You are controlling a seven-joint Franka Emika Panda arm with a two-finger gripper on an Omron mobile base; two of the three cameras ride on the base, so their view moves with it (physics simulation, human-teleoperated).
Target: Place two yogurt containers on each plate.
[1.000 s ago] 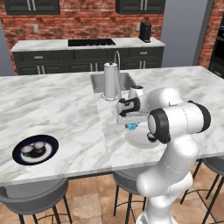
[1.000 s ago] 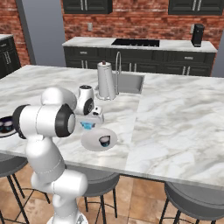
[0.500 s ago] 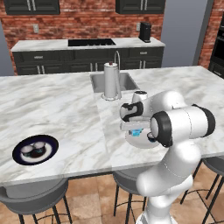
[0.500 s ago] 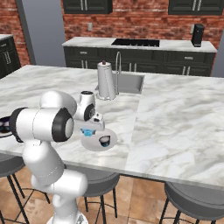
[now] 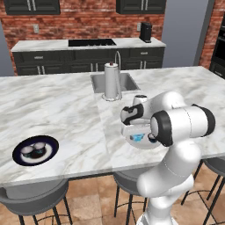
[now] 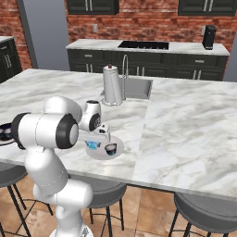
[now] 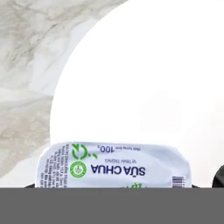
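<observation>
The light blue boxy yogurt cup (image 6: pixel 93 145) w/ a printed pale foil lid (image 7: pixel 114 165) sits low over the plain whitish-grey round plate (image 6: pixel 119 150), on that plate's left part in the right base view; whether it rests on the plate or hangs just above can't be told. The two-finger gripper (image 6: pixel 96 141) is right over the cup, fingers either side of it, apparently clamped on it, though the pads aren't clearly visible. A dark round yogurt cup w/ a pale top (image 6: pixel 110 149) stands on the same plate, just beside the blue one.

The whitish plate (image 5: pixel 135 143) lies on the white marble island counter (image 5: pixel 66 110), near its front edge, in front of the tall paper towel roll on a holder w/ a knob (image 5: pixel 112 81) & the sink (image 5: pixel 127 81).

Well apart from the whitish plate, far along the counter, lies the dark navy round plate w/ a white ring (image 5: pixel 51 148); two dark round cups w/ pale tops (image 5: pixel 33 150) sit on it, close together.
</observation>
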